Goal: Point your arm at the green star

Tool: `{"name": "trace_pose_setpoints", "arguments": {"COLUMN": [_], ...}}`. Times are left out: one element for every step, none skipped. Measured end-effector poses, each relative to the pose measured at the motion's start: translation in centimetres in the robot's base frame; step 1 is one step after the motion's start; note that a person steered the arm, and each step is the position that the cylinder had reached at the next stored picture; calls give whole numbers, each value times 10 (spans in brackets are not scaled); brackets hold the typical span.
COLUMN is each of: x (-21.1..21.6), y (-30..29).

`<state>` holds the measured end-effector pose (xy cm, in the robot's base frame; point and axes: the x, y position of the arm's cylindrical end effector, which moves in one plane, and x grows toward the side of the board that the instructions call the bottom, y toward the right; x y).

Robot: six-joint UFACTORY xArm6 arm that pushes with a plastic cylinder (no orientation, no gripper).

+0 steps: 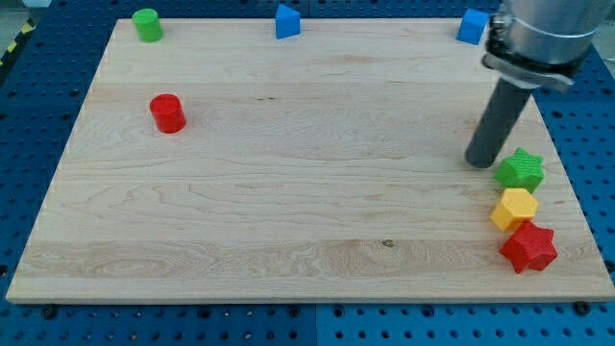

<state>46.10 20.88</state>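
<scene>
The green star (pixel 520 170) lies near the board's right edge. My tip (pixel 480 161) rests on the board just to the star's left, very close to it, with a thin gap or light contact that I cannot tell apart. The dark rod rises from the tip up and to the right to the arm's grey end at the view's top right.
A yellow block (pixel 514 209) sits just below the green star, and a red star (pixel 528 248) below that. A red cylinder (pixel 167 112) is at the left. Along the top edge are a green cylinder (pixel 147 24), a blue block (pixel 286 21) and another blue block (pixel 471 26).
</scene>
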Motion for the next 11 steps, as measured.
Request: {"name": "trace_pose_setpoints", "arguments": {"x": [-24, -48, -102, -111, -72, -23, 24, 24, 26, 30, 31], "y": [-5, -31, 4, 94, 136, 131, 111, 111, 87, 58, 51]}}
